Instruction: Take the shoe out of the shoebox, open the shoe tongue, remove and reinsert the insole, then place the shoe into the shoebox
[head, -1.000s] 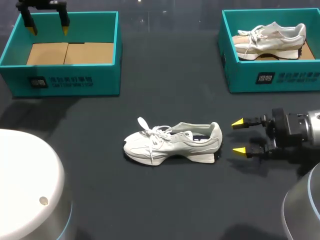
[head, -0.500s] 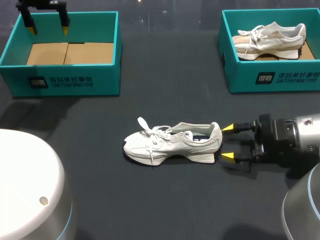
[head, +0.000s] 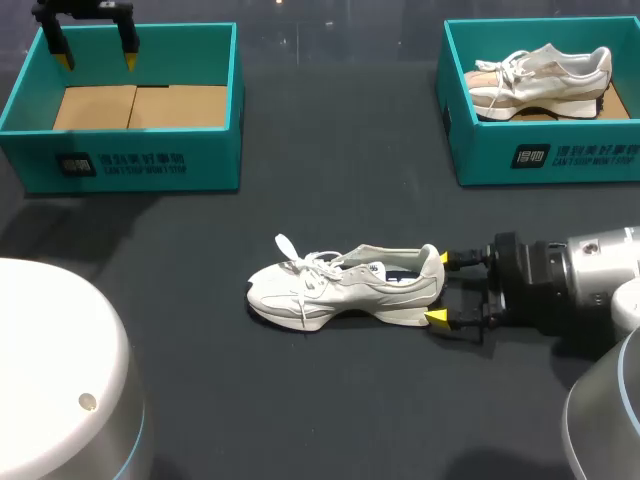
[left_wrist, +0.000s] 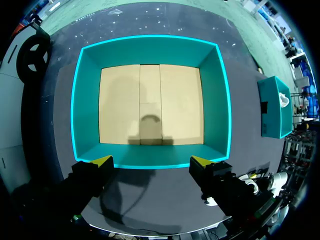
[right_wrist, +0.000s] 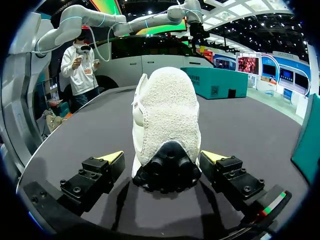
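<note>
A white sneaker (head: 345, 285) stands on its sole in the middle of the dark table, toe pointing left. My right gripper (head: 438, 288) is at its heel, open, one yellow tip on each side. In the right wrist view the heel (right_wrist: 167, 120) stands between the fingers of the right gripper (right_wrist: 162, 156), with a little gap showing beside it. My left gripper (head: 97, 58) hangs open over the far rim of the empty teal shoebox (head: 130, 150). From the left wrist, the left gripper (left_wrist: 151, 162) looks down on that shoebox (left_wrist: 150, 39) and its bare cardboard floor.
A second teal shoebox (head: 455, 120) at the back right holds another white sneaker (head: 540, 75). White rounded robot bases (head: 50, 380) fill the front left and front right corners. Dark tabletop (head: 330, 180) lies between the boxes and the shoe.
My right gripper has moved left toward the shoe, and its open fingers now stand on both sides of the heel. The left arm and the shoe have not moved.
</note>
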